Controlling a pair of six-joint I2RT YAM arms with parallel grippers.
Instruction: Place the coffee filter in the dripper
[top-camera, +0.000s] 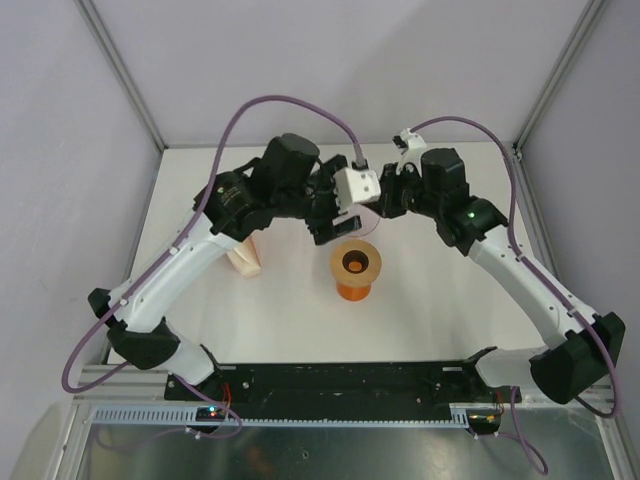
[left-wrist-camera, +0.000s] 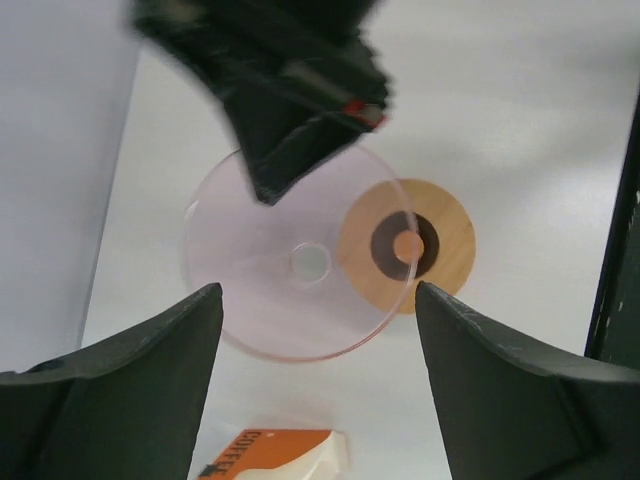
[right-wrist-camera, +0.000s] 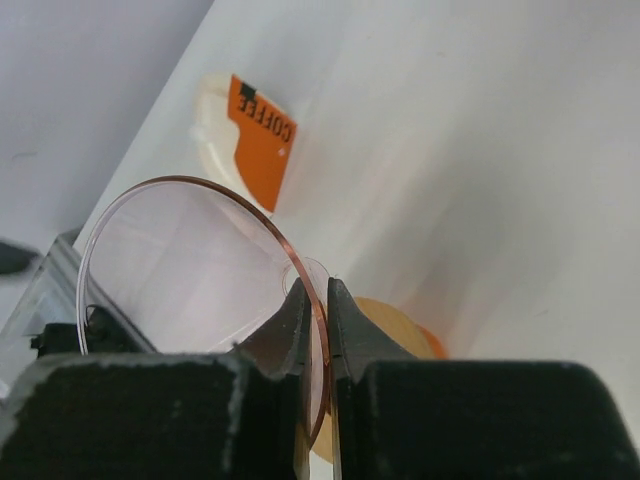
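One translucent pinkish dripper (left-wrist-camera: 270, 290) hangs by its wide round rim in the right gripper (right-wrist-camera: 316, 300), whose two black fingers (right-wrist-camera: 290, 325) are pinched tight on the thin plastic edge. Seen from the left wrist, the funnel's open mouth faces the camera, with the small hole at its centre showing through, and the right arm's dark fingers reach onto the rim from the far side. The left gripper (left-wrist-camera: 318, 290) is poised over that mouth with its jaws spread wide and nothing between them, one finger on each side of the funnel and neither touching it. The funnel's edge overlaps an orange cup (top-camera: 356, 288) that stands upright on the white table (top-camera: 450, 300) just beside and below it; the cup carries a tan ring-shaped top with a dark centre. The coffee filter cannot be made out as a single sheet in any view; the filters that show lie together as a cream stack (right-wrist-camera: 215, 120) wrapped in an orange band lettered COFFEE, resting on the table to the left of the cup, near the left arm's forearm in the overhead view. Both arms bend inward and meet toward the back of the table.
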